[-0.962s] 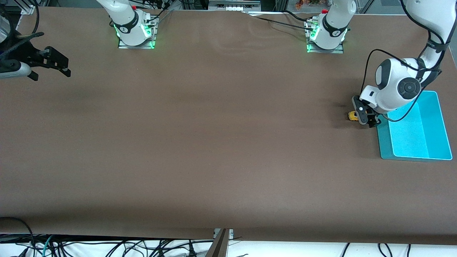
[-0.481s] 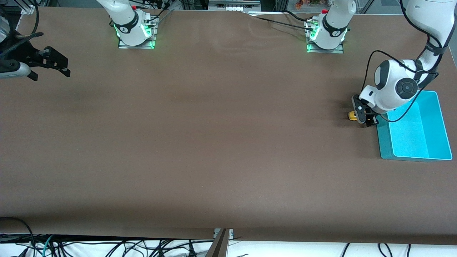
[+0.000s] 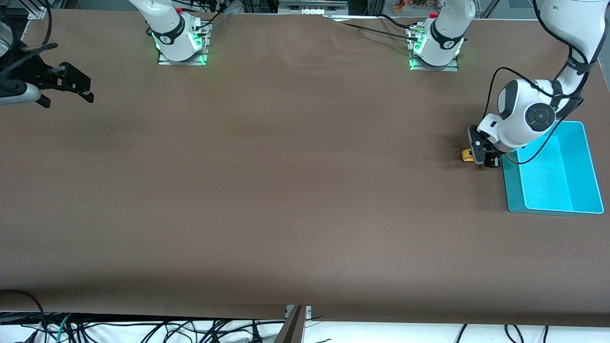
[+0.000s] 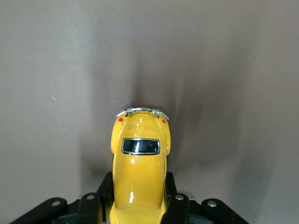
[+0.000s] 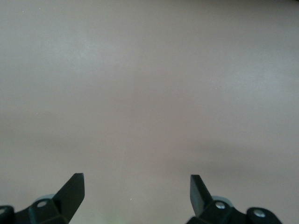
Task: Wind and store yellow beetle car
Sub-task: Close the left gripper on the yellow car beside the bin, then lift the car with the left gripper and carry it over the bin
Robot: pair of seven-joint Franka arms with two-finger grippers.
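The left gripper [image 3: 482,157] pinches the car [image 4: 139,172] by its sides on the bench [image 3: 286,190]; the rounded body may slip out. The right gripper [image 5: 135,191] waits spread.

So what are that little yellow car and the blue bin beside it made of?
The yellow beetle car looks like glossy painted metal or hard plastic: bright highlights on its body, a chrome-like bumper. The blue bin looks like smooth moulded plastic, with an even colour and thin walls. Neither is certain.
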